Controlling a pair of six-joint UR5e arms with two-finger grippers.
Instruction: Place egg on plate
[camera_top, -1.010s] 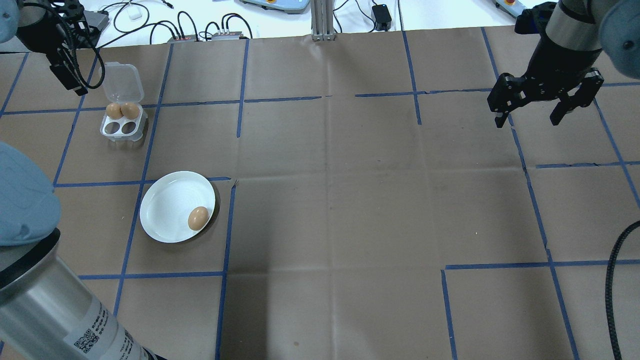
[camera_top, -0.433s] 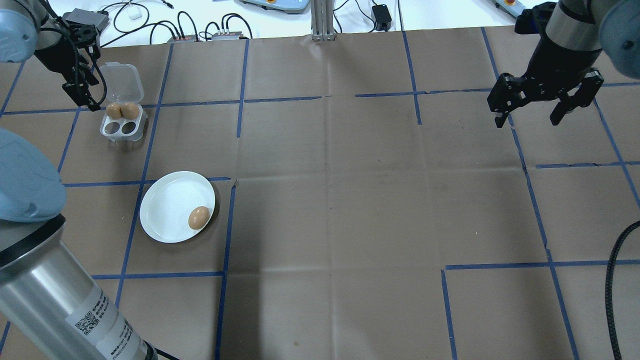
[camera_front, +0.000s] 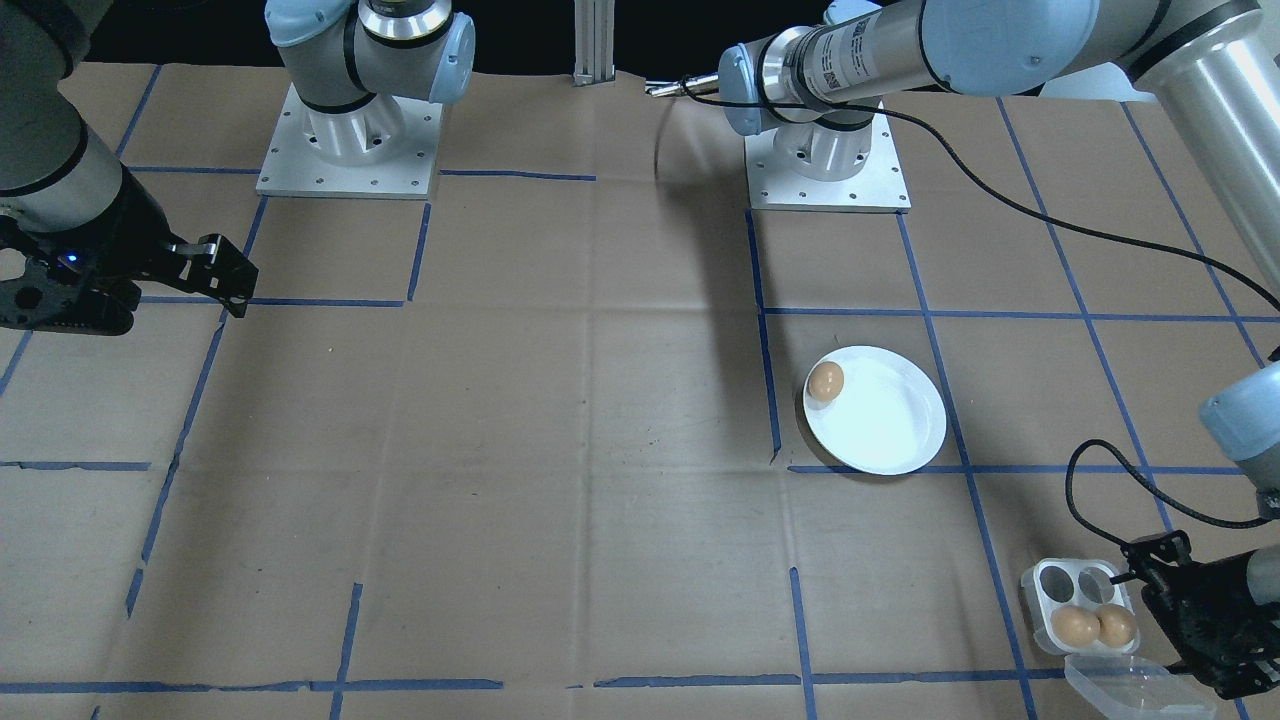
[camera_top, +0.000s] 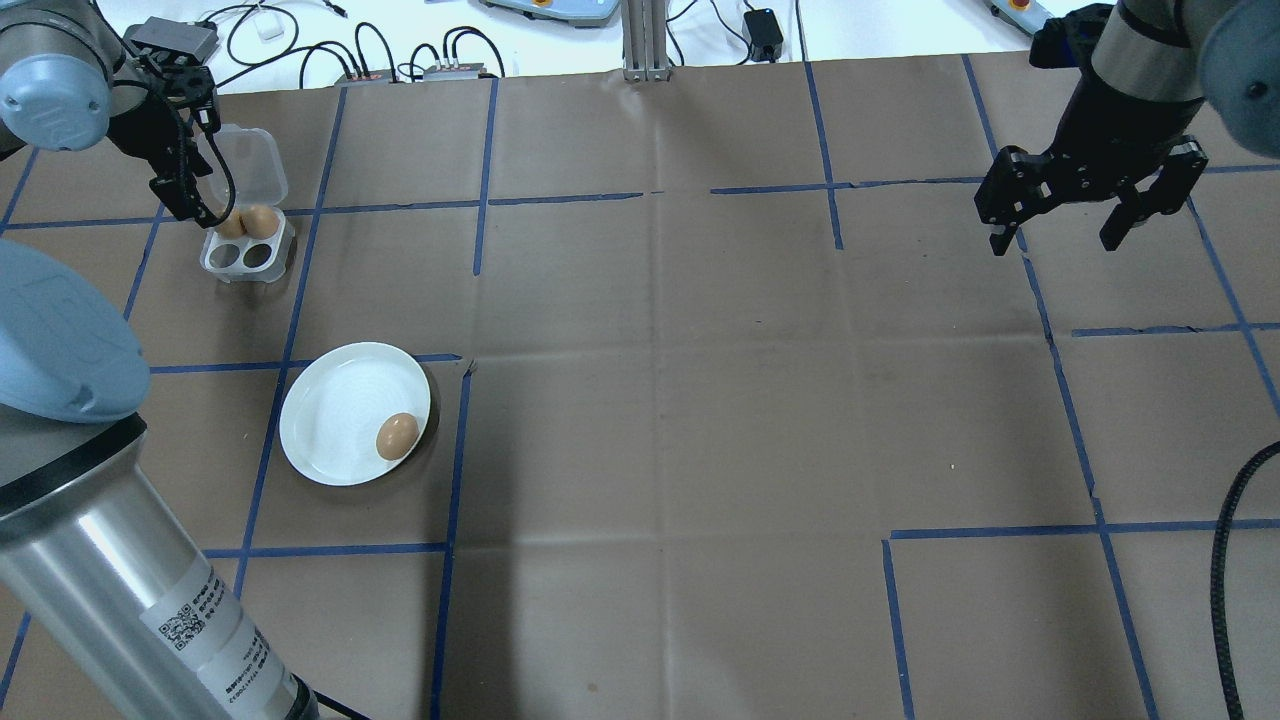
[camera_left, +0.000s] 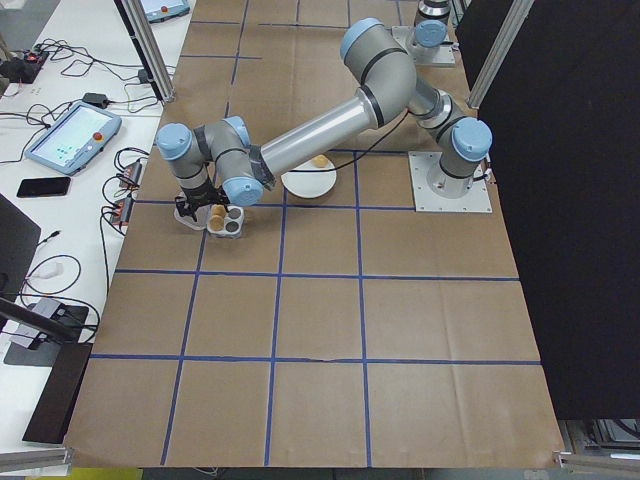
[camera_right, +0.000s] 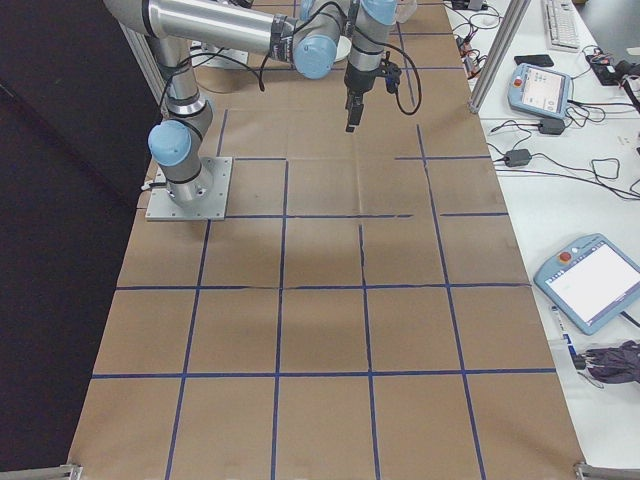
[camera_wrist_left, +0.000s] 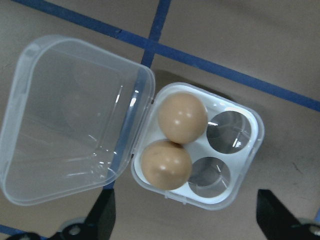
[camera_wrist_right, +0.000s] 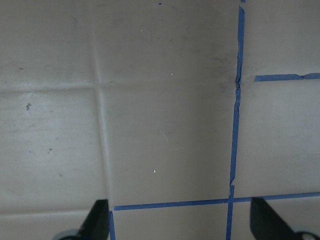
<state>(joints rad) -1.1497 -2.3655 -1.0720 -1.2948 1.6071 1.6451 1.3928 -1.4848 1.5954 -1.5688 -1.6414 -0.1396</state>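
Note:
The white plate (camera_top: 335, 420) (camera_front: 890, 430) lies on the brown table with one brown egg (camera_top: 397, 436) (camera_front: 826, 381) on its edge. Two more eggs (camera_wrist_left: 182, 117) (camera_wrist_left: 166, 164) sit in a small clear egg tray (camera_top: 248, 255) (camera_wrist_left: 250, 165) with its lid (camera_wrist_left: 70, 120) folded open. My left gripper (camera_top: 195, 205) (camera_wrist_left: 187, 220) hangs open above the tray, partly covering one egg in the overhead view. My right gripper (camera_top: 1058, 240) (camera_wrist_right: 181, 222) is open and holds nothing, over bare table far to the right.
Blue tape lines divide the brown paper cover. Cables and boxes (camera_top: 400, 60) lie beyond the far table edge, with a metal post (camera_top: 640, 40) at the middle. A black cable (camera_top: 1235, 560) hangs at the right.
My left gripper has come down towards the eggs in the tray. The right arm, the plate and its egg have not moved.

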